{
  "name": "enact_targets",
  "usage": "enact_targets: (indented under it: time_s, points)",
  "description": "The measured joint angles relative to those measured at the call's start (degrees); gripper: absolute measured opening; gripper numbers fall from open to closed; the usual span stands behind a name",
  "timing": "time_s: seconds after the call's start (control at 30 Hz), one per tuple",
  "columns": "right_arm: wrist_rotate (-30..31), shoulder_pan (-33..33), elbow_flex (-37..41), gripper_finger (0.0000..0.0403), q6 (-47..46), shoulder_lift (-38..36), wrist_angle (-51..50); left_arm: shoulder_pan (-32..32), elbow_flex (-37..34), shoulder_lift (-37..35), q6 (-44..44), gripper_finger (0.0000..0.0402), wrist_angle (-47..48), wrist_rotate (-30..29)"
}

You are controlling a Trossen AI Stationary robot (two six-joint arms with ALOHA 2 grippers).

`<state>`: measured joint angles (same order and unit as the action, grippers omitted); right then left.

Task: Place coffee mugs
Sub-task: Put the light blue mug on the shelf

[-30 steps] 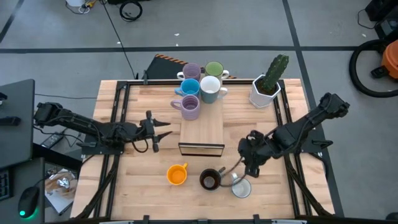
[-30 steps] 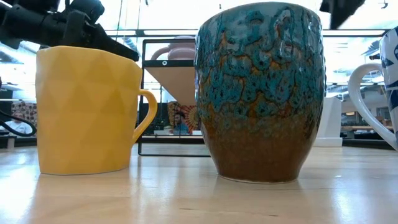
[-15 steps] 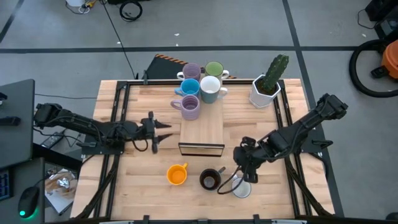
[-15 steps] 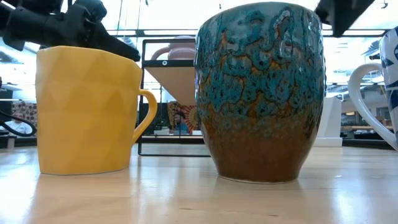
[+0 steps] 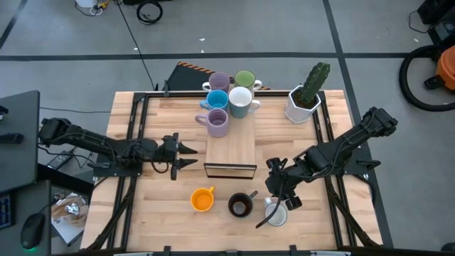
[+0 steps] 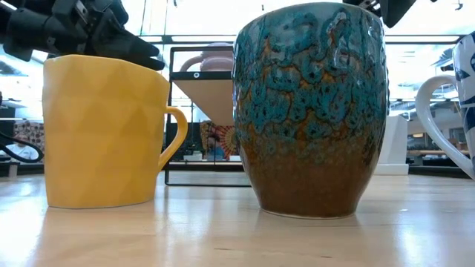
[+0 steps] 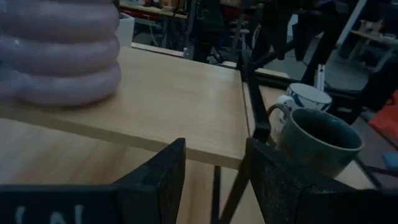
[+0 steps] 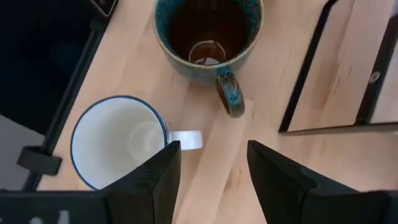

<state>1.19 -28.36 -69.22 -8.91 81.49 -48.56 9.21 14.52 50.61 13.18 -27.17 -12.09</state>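
Right gripper [image 5: 283,198] above white mug [image 5: 276,213]

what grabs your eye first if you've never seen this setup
The cluster of five mugs on the far end of the wooden riser at mid-table stands out first. Next, the right gripper, fingers open, hovers over the white mug at the near edge, beside the dark teal mug and orange mug.
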Motion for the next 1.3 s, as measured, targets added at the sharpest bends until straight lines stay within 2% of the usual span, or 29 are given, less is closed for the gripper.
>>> enact_targets:
  time_s: [0.2, 0.5, 0.77, 0.93, 1.07, 1.3]
  points:
    - [-0.21, -0.58, -1.19, 0.0182, 4.8, 0.0, -0.33, 0.01, 0.0, 0.0, 4.42, 0.0173, 0.01, 1.49]
    - [-0.37, -2.27, -1.22, 0.0182, 13.58, 0.0, -2.15, 0.0, 0.0, 0.0, 6.28, 0.0173, 0.03, 1.46]
    - [0.38, -3.56, 1.52, 0.0183, 32.44, -0.02, -5.18, 0.0, 0.0, 0.0, 9.96, 0.0173, 0.04, 0.16]
    - [1.49, -3.5, 6.32, 0.0182, 45.39, -0.02, 0.76, 0.0, 0.0, 0.0, 10.58, 0.0173, 0.03, -1.53]
    - [4.23, -3.52, 9.95, 0.0179, 51.9, -0.02, 9.57, 0.0, 0.0, 0.0, 12.29, 0.0173, 0.04, -2.68]
    - [5.34, -3.29, 14.78, 0.0179, 54.96, -0.02, 13.41, 0.0, 0.0, 0.0, 15.07, 0.0173, 0.05, -2.74]
